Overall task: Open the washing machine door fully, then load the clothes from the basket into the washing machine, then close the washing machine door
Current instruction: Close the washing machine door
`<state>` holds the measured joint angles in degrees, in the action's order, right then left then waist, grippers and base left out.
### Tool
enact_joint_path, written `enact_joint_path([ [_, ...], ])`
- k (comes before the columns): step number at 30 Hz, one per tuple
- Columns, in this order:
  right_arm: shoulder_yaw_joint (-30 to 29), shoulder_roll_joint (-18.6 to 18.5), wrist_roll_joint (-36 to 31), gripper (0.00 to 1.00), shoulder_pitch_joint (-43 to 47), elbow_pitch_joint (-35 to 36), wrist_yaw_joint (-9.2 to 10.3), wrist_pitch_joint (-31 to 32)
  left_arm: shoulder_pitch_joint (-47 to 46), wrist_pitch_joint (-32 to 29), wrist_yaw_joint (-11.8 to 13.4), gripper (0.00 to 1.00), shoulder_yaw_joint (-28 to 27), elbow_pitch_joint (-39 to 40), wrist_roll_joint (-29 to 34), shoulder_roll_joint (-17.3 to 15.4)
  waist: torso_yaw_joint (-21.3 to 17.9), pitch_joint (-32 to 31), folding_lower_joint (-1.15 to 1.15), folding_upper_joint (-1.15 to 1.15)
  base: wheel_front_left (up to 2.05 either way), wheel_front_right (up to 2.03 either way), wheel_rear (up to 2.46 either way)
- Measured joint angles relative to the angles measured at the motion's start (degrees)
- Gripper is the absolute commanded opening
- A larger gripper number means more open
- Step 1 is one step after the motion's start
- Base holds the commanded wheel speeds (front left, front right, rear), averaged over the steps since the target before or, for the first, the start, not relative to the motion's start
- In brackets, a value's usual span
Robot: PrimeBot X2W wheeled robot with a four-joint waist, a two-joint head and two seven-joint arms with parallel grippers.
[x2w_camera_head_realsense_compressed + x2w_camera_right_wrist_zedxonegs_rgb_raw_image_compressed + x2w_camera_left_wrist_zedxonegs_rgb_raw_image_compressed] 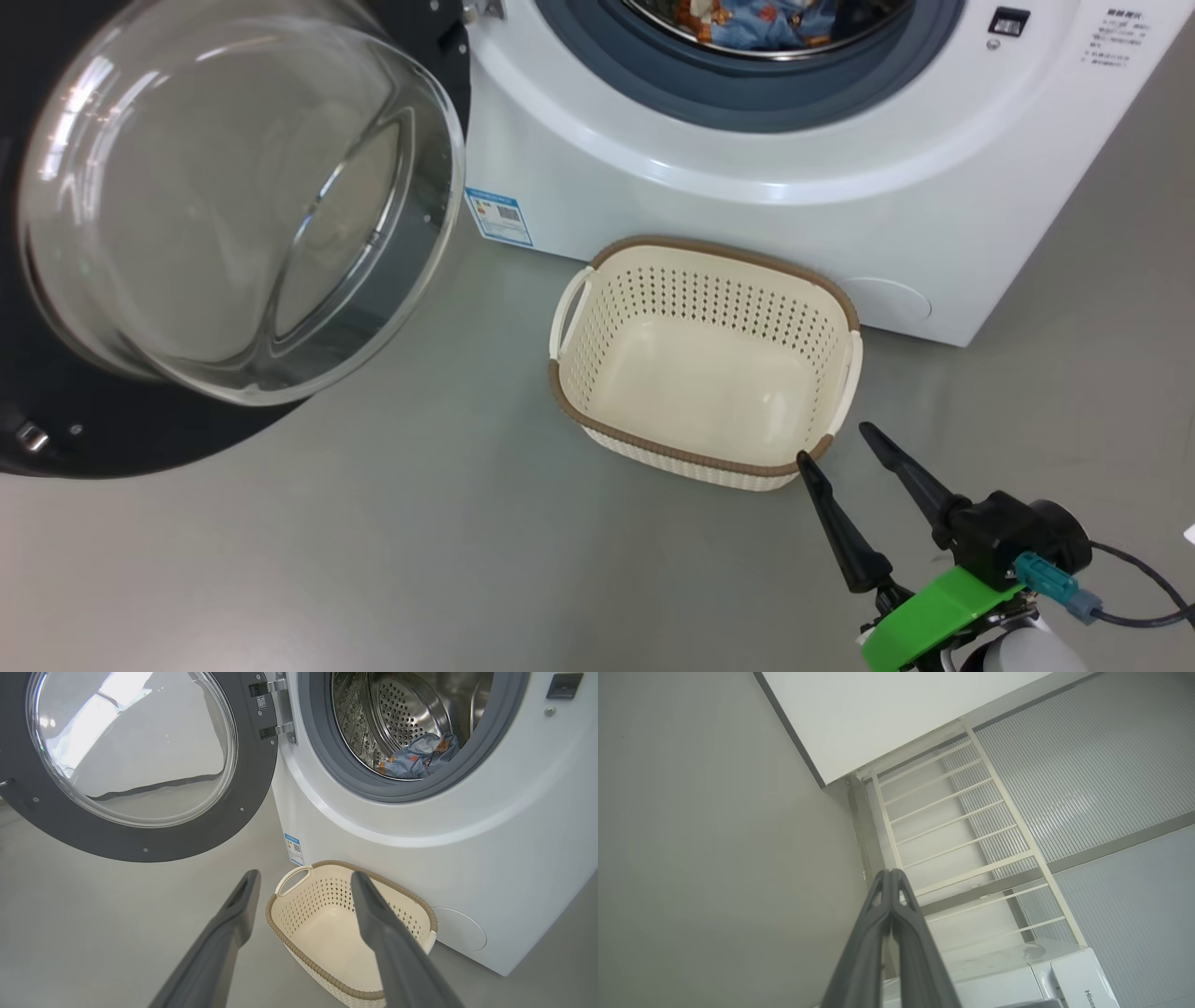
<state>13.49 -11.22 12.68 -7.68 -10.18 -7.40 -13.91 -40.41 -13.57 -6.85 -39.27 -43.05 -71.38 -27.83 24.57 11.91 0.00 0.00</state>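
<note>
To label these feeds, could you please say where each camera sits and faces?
Head view: on the head, looking down at basket and washing machine; open right gripper shows.
Left wrist view: left arm, aimed at a white rack; shut left gripper.
Right wrist view: right arm, facing clothes in the drum; own fingers.
Shared: head and right wrist views both show the basket.

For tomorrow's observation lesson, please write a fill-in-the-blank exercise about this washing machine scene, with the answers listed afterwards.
1. The basket on the floor is ____.
2. The clothes lie inside the steel ____ of the washing machine.
3. The washing machine door stands ____.
4. The right gripper is open; the left gripper, fingers pressed together, is ____.

Missing words: empty; drum; open; shut.
</note>
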Motion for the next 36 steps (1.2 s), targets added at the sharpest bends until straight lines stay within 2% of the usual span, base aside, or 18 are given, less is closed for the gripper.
enact_joint_path([
  [7, 0.30, -1.19, -0.09, 1.00, -0.68, 1.15, 0.00, 1.30, -0.99, -4.20, -0.05, 0.00, -0.20, -3.38, -3.60, -0.30, -0.81, 1.84, 0.00, 0.00, 0.00, 0.00, 0.00],
  [20, 0.54, -1.78, -0.19, 1.00, -1.97, 2.97, 0.00, 2.75, -0.98, -10.53, -0.07, 0.00, 2.29, -3.52, -6.76, 0.64, -1.61, 4.29, 0.00, 0.00, 0.00, 0.00, 0.00],
  [36, 0.68, -2.02, -0.18, 1.00, -1.97, 3.00, 0.00, 3.23, -0.98, -19.44, -0.09, 0.00, 3.39, -4.28, -12.03, 0.98, -2.00, 4.49, 0.00, 0.00, 0.00, 0.00, 0.00],
])
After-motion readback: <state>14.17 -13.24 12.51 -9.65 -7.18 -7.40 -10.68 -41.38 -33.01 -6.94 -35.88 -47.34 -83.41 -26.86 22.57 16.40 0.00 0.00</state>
